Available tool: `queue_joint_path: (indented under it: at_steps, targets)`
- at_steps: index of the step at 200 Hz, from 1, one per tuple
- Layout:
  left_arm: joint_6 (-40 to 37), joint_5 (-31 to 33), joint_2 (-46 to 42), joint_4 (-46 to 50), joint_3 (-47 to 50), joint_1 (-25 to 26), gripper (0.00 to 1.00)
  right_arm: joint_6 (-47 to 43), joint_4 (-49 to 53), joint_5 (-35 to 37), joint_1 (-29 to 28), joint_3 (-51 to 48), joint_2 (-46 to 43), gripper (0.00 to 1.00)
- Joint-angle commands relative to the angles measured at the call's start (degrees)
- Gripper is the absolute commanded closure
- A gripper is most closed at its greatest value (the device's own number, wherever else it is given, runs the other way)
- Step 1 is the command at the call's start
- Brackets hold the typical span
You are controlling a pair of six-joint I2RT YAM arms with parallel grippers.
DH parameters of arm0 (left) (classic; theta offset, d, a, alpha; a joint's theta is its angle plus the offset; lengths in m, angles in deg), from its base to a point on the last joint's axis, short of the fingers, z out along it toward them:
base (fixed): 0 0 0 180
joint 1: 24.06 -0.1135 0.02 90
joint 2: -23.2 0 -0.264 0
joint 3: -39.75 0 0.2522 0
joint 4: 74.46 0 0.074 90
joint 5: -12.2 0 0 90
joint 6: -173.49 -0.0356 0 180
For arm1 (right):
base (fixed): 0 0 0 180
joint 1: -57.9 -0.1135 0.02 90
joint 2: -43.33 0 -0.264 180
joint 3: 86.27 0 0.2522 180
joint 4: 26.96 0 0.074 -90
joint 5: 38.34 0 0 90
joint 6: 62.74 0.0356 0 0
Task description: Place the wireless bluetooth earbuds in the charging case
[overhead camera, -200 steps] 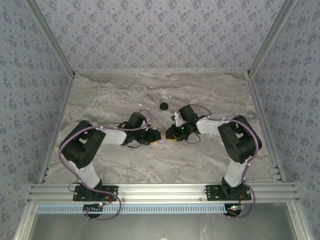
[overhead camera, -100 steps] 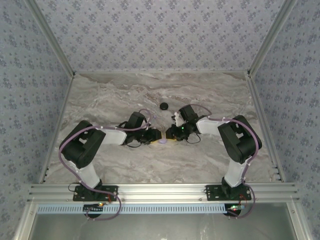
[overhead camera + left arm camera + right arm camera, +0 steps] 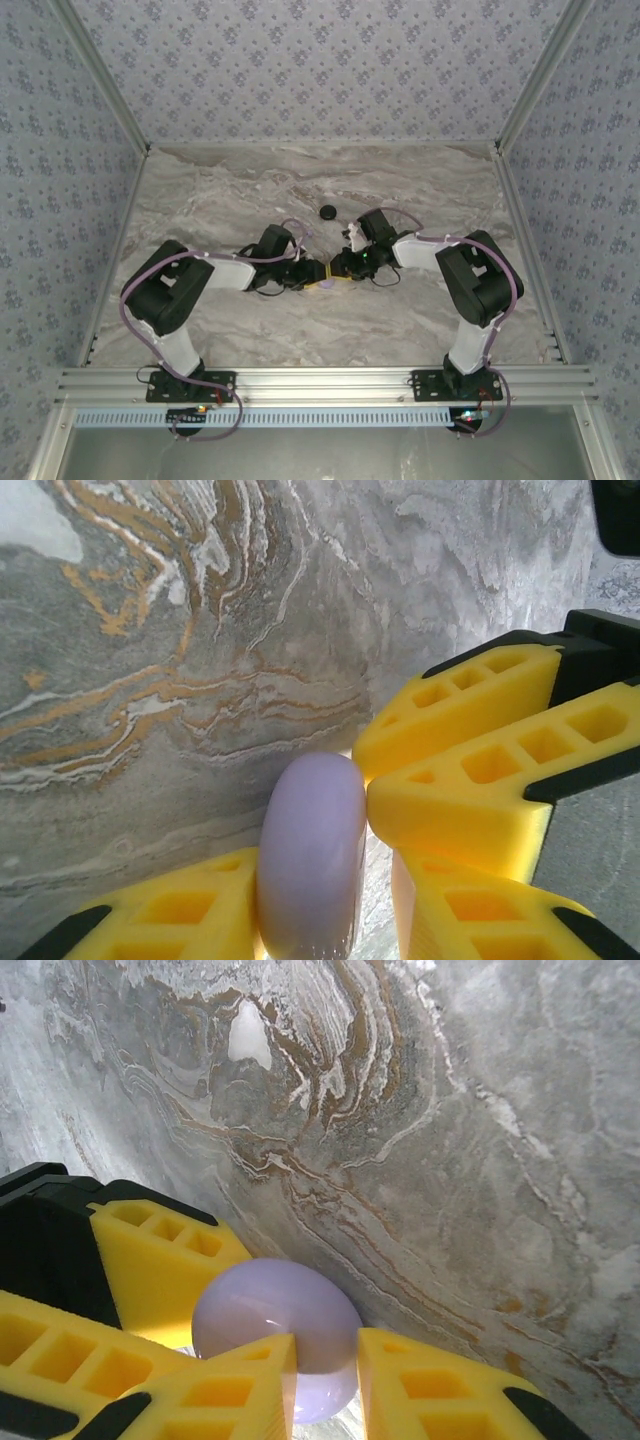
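Observation:
The charging case [image 3: 310, 860], a pale lavender puck, stands on edge just above the marble table [image 3: 200, 200], where both grippers meet. My left gripper [image 3: 320, 868] is part open around it: the case lies against one yellow finger, and a thin sliver shows beside the other. My right gripper [image 3: 326, 1348] is part open, its fingertips against the face of the case [image 3: 272, 1322]. Its fingers [image 3: 470, 780] reach in from the right in the left wrist view. In the top view, the left gripper [image 3: 313, 275] and right gripper [image 3: 332, 269] sit tip to tip. The earbuds are hidden.
A black round disc [image 3: 326, 211] lies on the marble a little beyond the grippers. Metal frame rails [image 3: 320, 380] run along the near edge, and patterned walls close in the back and both sides.
The two grippers have drawn slightly closer together around the case. Nothing else has visibly moved.

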Motion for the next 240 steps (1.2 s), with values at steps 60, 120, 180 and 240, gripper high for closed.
queue_joint_path:
  at_steps: [60, 120, 180, 240]
  targets:
    - [-0.7, 0.3, 0.7, 0.5, -1.8, 0.4, 0.74, 0.6, -0.1, -1.0, 0.2, -0.3, -0.6, 0.75]
    - [-3.8, 2.6, -5.5, 3.6, -1.5, -0.8, 0.78, -2.0, 3.2, 1.5, 3.2, -1.7, -9.2, 0.7]
    - [-12.1, -1.5, -15.1, 7.2, -4.5, -5.0, 0.78, -11.2, 6.9, -4.0, 10.1, -0.2, -18.6, 0.62]
    - [-19.8, -10.2, -19.9, 9.2, -11.3, -6.0, 0.78, -17.6, 7.4, -16.6, 12.2, 4.3, -23.8, 0.54]
